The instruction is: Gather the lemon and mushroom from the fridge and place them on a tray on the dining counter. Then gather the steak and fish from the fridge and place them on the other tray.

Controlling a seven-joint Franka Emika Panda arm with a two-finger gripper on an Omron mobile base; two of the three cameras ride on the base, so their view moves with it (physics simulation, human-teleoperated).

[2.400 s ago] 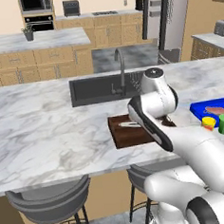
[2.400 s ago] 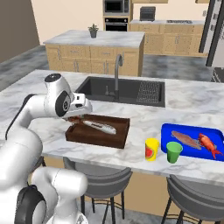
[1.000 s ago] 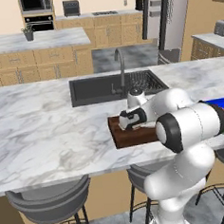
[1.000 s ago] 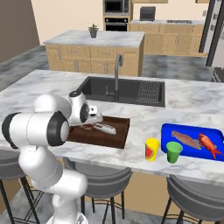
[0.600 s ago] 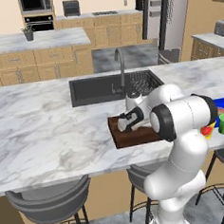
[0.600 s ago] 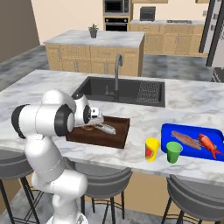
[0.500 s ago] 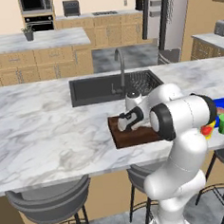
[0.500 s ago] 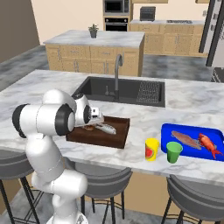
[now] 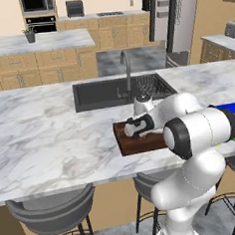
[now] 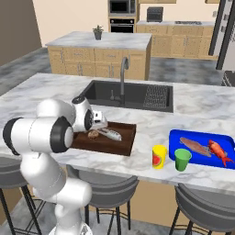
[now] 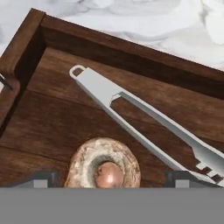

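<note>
The white arm folds low over the counter, its elbow bulging toward the stools and its wrist bent down so the jaws hang just above the floor of the dark brown tray. In the hand view the two dark finger tips stand wide apart, released, with the mushroom lying loose between them, cap down and its stubby stem showing. From the mushroom's 11 o'clock round to its 3 o'clock a pair of grey metal tongs lies aslant on the same wooden floor, close beside it.

On the veined marble, well to the 3 o'clock side of the brown tray in the right base view, sits the blue tray holding the steak and the red fish. A yellow cup and a green cup stand at its near edge. The dark sink and curved tap lie beyond the wooden tray.
</note>
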